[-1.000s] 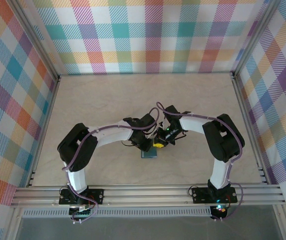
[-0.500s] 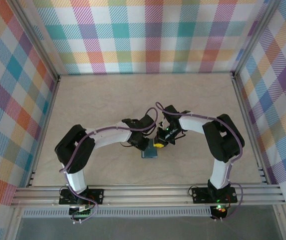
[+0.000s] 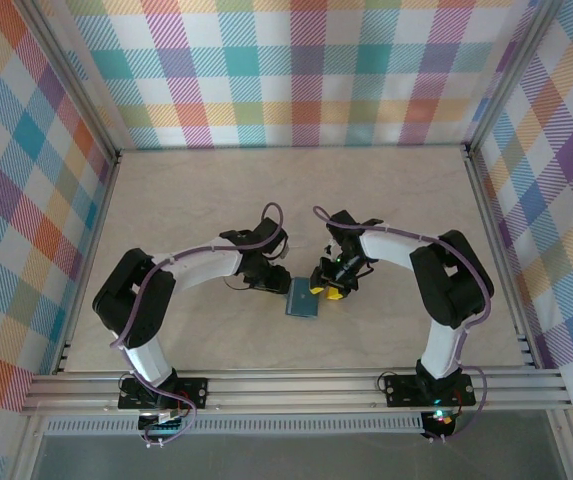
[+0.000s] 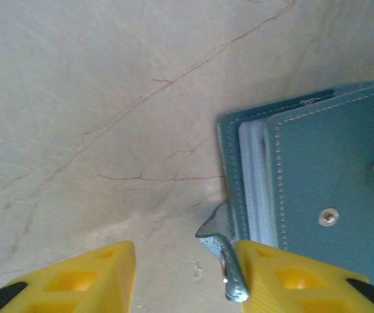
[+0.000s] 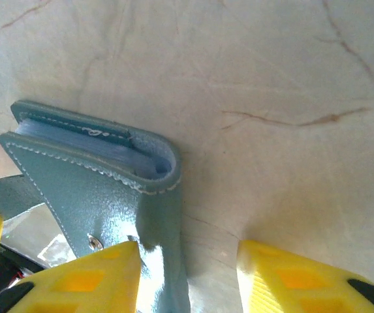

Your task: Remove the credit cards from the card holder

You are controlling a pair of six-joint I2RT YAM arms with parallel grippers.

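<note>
Left pincer (image 4: 185, 261) parted, pointing down — right pincer (image 5: 188, 257) likewise parted.

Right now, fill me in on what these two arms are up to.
Both arms are at a teal card holder that lies folded on the table. The left gripper sits beside one edge of it, jaws apart, with the holder's small strap between them. The right gripper is at the folded spine, which reaches in between its open jaws without being clamped. Between the panels, pale sleeves show.
</note>
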